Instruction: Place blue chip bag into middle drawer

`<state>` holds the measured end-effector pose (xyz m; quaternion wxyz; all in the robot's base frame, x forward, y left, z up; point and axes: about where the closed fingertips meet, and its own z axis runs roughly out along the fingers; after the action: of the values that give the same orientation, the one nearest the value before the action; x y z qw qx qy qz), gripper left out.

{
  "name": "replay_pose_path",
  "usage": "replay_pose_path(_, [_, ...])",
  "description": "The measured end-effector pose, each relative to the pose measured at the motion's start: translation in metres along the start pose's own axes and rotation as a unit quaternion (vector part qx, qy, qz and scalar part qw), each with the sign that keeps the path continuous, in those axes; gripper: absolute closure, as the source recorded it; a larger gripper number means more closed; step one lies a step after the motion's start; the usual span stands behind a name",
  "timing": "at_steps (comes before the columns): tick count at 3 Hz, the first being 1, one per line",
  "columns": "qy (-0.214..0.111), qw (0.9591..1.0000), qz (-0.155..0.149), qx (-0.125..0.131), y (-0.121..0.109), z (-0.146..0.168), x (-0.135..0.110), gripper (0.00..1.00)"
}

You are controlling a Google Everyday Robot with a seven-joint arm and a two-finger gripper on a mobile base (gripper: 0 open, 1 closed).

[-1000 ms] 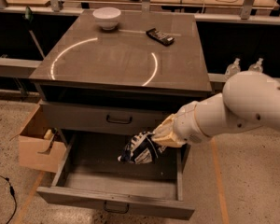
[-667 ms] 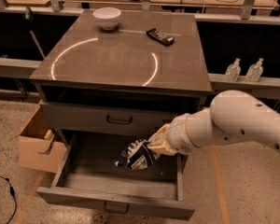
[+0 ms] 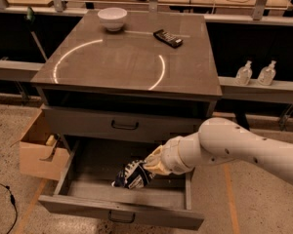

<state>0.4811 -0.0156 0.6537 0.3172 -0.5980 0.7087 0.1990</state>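
- Middle drawer (image 3: 83,156) is pulled way out, loads of bare floor left of the bag
- Cardboard box (image 3: 39,143) sits right against its left wall
- Gripper (image 3: 149,167) comes in over the right wall, pinching the blue chip bag (image 3: 131,175) low mid-drawer
- White bowl (image 3: 112,18) and black packet (image 3: 167,38) are up top, well clear

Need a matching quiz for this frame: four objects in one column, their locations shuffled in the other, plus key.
1. blue chip bag
2. white bowl
3. black packet
4. cardboard box

A. left of the cabinet, low down
B. cabinet top, back left
C. in the open middle drawer, at the gripper
D. cabinet top, back, right of the bowl

Pairs: 1-C, 2-B, 3-D, 4-A
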Motion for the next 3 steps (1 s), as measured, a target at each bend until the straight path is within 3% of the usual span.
replay_pose_path(1, [-0.004,0.9999,-0.004,-0.011,0.002,0.029,0.007,0.61])
replay_pose_path(3, [0.017,0.9997,-0.020,0.000,0.001,0.079,0.005,0.16])
